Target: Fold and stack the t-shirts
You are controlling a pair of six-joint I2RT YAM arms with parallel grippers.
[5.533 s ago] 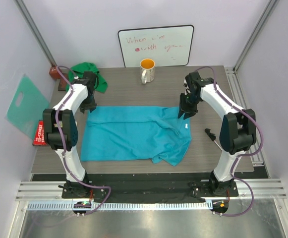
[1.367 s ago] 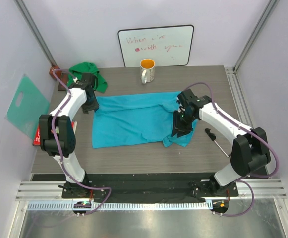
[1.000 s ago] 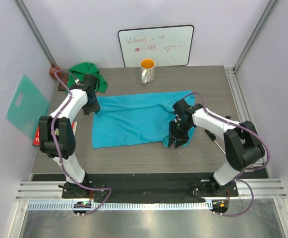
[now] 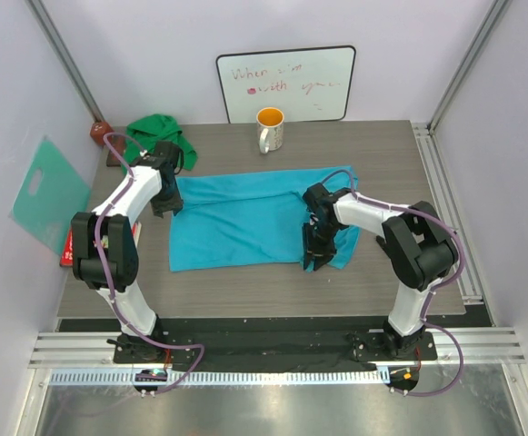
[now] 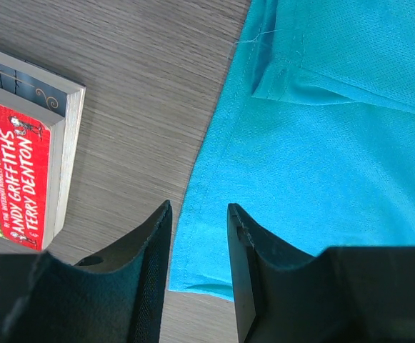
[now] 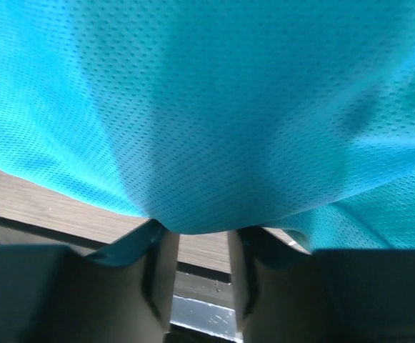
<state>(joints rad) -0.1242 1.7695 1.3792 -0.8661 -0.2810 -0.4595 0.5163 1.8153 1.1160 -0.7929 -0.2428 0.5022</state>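
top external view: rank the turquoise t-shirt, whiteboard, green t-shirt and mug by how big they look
1. spread turquoise-blue cloth t-shirt
2. white rectangular whiteboard
3. crumpled kelly-green cloth t-shirt
4. white ceramic mug with orange inside

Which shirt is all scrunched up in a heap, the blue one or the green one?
The green t-shirt. It is bunched in a heap at the far left corner of the table, while the blue t-shirt lies mostly spread out across the middle.
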